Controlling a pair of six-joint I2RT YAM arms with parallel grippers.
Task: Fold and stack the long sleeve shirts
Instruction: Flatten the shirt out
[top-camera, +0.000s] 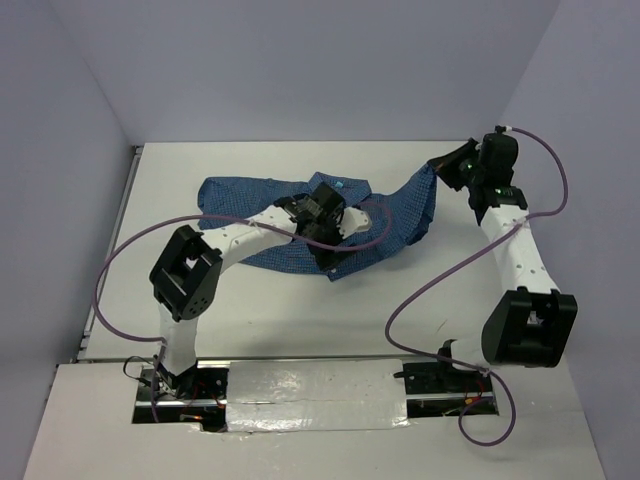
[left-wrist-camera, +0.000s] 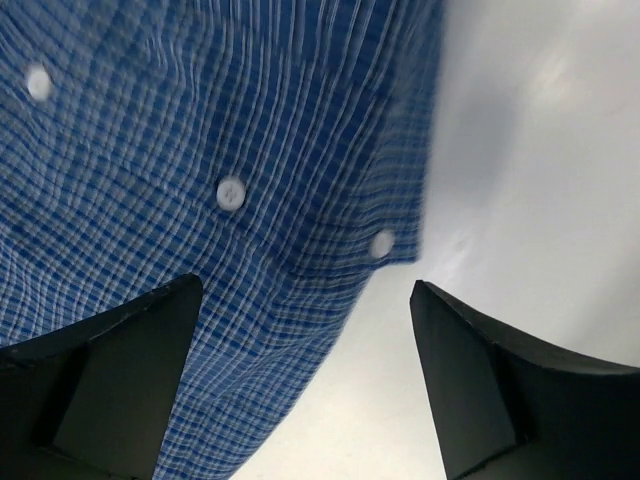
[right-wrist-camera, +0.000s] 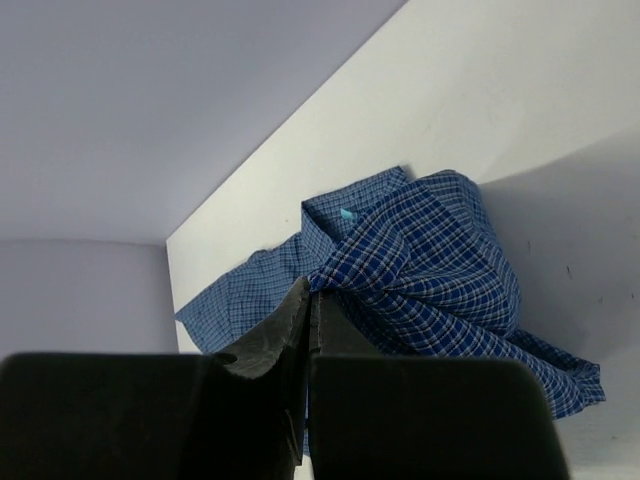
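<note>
The shirt (top-camera: 245, 198) lies crumpled across the far middle of the desk (top-camera: 300, 320). Its left part is spread flat and its right end is drawn up off the surface toward the right arm.

The left arm rises from its base at the near edge and bends at a raised elbow. Its forearm then runs right and away, low over the desk, until the wrist sits above the middle of the shirt. The left fingers (top-camera: 322, 225) are spread wide and point down. In the wrist view they stand on either side of the shirt's buttoned edge, one over checked cloth and the other over bare desk, and they grip nothing. Small white buttons (left-wrist-camera: 231, 192) run along that edge between them.

The right arm stands at the right side. Its elbow is near and to the right, and its forearm slants away toward the far right corner. The wrist there is turned left, toward the shirt. The right fingers (top-camera: 445, 163) are pressed together and pinch the tip of the shirt's right end, so the cloth hangs in a ridge from them down to the desk. From the right wrist view the cloth fans out from the closed tips, with the collar lying further off.

A purple cable (top-camera: 110, 270) loops beside each arm.
</note>
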